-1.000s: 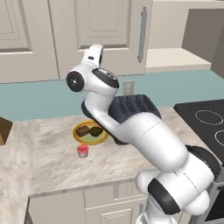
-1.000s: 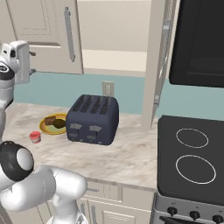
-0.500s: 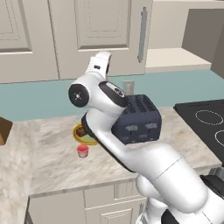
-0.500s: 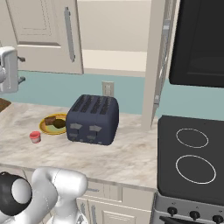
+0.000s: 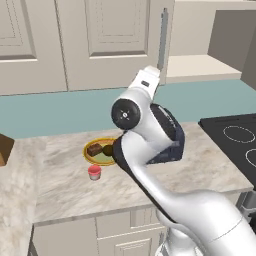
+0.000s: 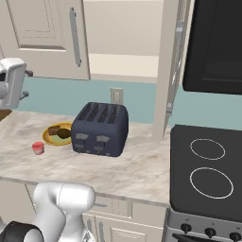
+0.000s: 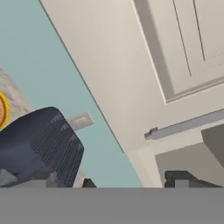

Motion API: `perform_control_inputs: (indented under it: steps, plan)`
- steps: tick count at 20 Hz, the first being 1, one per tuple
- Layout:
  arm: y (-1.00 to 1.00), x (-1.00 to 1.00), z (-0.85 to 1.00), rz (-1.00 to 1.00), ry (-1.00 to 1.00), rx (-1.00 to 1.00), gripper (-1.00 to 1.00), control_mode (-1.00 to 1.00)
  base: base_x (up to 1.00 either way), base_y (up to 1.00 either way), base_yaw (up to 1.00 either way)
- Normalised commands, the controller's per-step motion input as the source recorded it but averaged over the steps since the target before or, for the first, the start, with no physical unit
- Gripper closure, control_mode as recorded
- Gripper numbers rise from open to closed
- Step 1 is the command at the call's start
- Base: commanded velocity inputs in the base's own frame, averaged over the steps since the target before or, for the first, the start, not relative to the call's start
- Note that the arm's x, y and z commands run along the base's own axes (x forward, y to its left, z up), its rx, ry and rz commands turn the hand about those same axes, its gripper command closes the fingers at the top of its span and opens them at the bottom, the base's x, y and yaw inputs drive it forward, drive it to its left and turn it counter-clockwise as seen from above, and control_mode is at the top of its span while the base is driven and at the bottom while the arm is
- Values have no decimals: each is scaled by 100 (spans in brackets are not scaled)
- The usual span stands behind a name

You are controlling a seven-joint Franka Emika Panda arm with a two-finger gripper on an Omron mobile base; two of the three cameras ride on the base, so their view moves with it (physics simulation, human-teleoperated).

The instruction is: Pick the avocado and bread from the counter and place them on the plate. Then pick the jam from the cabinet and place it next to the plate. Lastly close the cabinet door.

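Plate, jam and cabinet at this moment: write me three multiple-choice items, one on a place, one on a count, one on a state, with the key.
1. Where is the jam?
A. on the counter beside the plate
B. on top of the toaster
C. on the cabinet shelf

2. How many food items lie on the plate?
A. none
B. one
C. two

3. How does the cabinet door nearest the stove stand?
A. shut flush
C. taken off
B. swung open

Key: 1 A, the red jar stands on the marble just off the plate's rim. 2 C, the bread and the avocado both sit on it. 3 B, the right base view shows the door edge-on, with the pale shelf exposed behind it.
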Motion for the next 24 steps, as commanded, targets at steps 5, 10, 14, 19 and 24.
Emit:
perform_control_inputs:
  steps: [5,10,14,19,24]
  plan:
    - [-78,-40,0,-4,0,22,-100,-100,0,0,0]
    - [-80,-39,0,-5,2,21,-100,-100,0,0,0]
    - [-86,-33,-3,-10,8,25,-100,-100,0,0,0]
    - [-84,-31,-1,-17,14,32,-100,-100,0,0,0]
    - [-41,-54,-25,-23,23,33,-100,-100,0,0,0]
